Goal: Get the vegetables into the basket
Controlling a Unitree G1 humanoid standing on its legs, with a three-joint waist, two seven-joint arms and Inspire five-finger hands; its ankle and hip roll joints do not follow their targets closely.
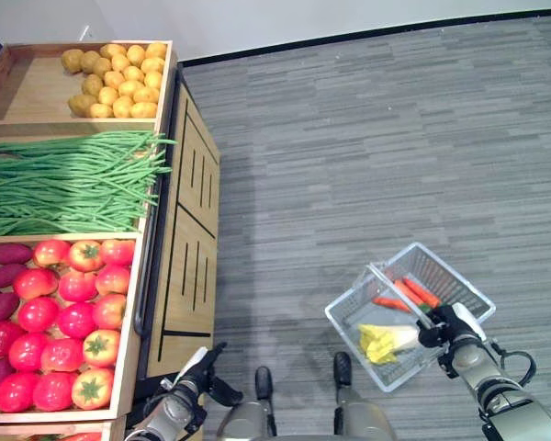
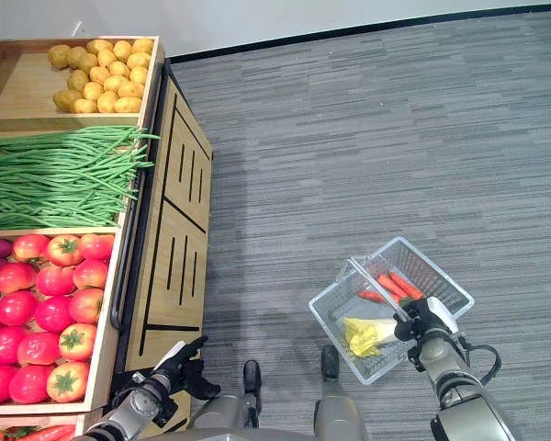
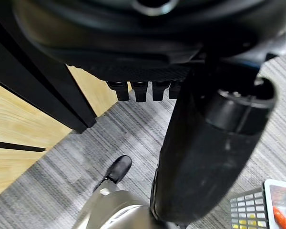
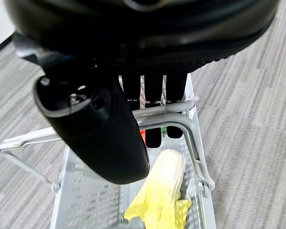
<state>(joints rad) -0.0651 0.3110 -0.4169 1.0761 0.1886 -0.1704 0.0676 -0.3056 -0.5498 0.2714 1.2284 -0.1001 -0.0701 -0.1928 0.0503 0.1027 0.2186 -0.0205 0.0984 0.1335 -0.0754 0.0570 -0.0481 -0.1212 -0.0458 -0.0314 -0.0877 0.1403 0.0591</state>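
A grey wire basket [image 1: 468,292] hangs over the carpet at the lower right. My right hand [image 1: 448,325] is shut on the basket's handle [image 4: 174,115]. Inside lie three carrots [image 1: 413,293] and a pale yellow-green cabbage [image 1: 385,342], which shows close up as the cabbage [image 4: 162,192] in the right wrist view. My left hand [image 1: 198,370] hangs low beside the wooden stand, fingers relaxed and holding nothing. The stand's crates hold potatoes [image 1: 118,81], long green beans [image 1: 69,182], tomatoes [image 1: 70,317] and purple sweet potatoes [image 1: 2,276].
The wooden produce stand [image 1: 182,243] runs along the left, its slatted side panel facing the open carpet. Grey carpet [image 1: 376,147] stretches to the right and back, up to a white wall with a dark skirting.
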